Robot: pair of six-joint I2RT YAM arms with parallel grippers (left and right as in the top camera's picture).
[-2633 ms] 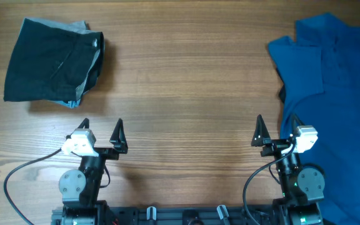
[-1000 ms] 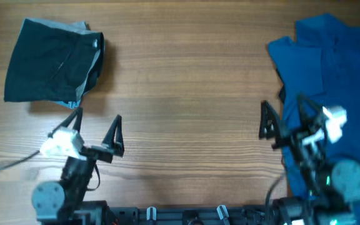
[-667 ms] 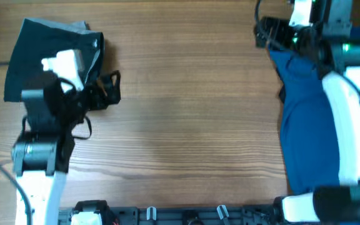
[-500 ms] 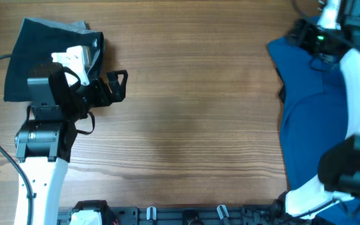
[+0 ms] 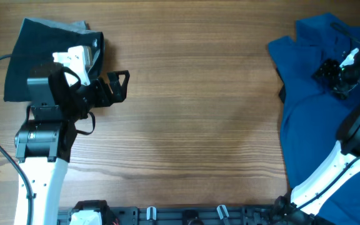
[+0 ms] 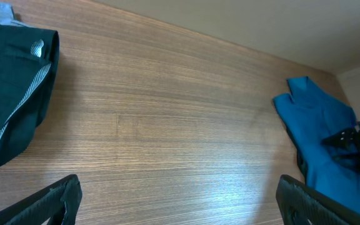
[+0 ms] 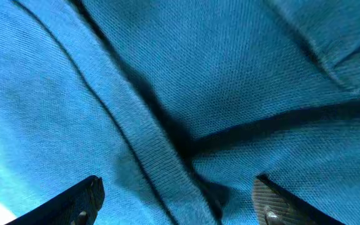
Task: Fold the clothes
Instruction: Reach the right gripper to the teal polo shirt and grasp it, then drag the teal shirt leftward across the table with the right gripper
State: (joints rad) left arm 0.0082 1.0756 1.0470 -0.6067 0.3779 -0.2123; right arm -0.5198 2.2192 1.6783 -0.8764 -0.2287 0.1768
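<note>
The left gripper [image 5: 121, 86] stood with its fingers [image 6: 58, 197] spread wide and nothing between them, hanging over bare wood of the table [image 5: 192, 112] just to the right of the dark folded garment [image 5: 24, 62]. From its own wrist camera that garment [image 6: 5, 94] lay at the left edge, a small patch of striped light cloth showing on its top fold, and the left gripper [image 6: 180, 196] touched neither it nor anything else. Far across the table, the right gripper [image 5: 330, 75] was down over the upper part of the blue shirt [image 5: 311, 137], which lay spread along the right side, running off the edge of the overhead view. The right wrist view was filled with blue knit, a seam and a dark crease running through it, and the right gripper [image 7: 174, 201] was opened wide there too, its fingers [image 7: 80, 197] set close above the shirt [image 7: 180, 75]; I could not tell whether they actually pressed the cloth, and they had gathered none of it. Compared with half a second earlier, the left arm had hardly shifted, while the right gripper had dropped from near the shirt's top edge to a spot further in on the fabric. A couple of seconds back, both arms had been parked at the near edge. Neither piece of clothing had moved.
</note>
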